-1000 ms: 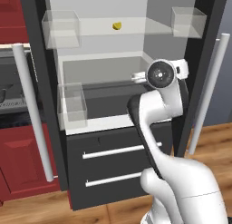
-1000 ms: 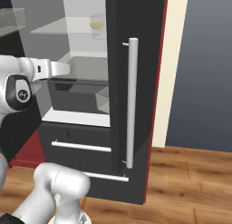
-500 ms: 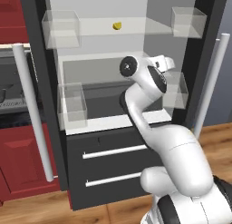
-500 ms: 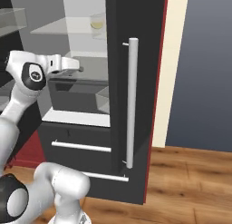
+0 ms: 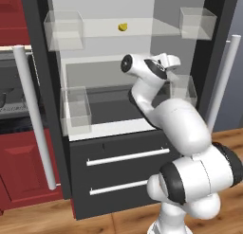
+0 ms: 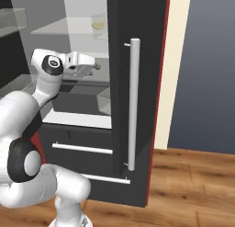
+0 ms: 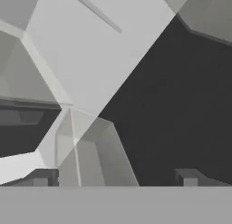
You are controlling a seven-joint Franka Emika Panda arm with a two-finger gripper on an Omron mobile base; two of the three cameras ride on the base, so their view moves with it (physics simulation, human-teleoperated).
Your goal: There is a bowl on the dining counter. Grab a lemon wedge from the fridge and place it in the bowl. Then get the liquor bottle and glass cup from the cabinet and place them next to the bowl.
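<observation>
The fridge (image 5: 95, 148) stands open, with its pale inside showing. The lemon wedge (image 5: 122, 27) is a tiny yellow bit that sits on the top shelf inside the fridge. Clear bins (image 5: 65, 29) hang on both sides of that shelf, and more clear bins sit lower down. The gripper (image 7: 115, 177) is in front of the open fridge, lower than the top shelf and well below the lemon wedge. Its two dark fingertips (image 7: 41, 177) stand far apart, and nothing is between them. Inside the fridge is the dark lower shelf. Two drawers with pale bar handles (image 5: 128, 156) are at the bottom of the fridge.
</observation>
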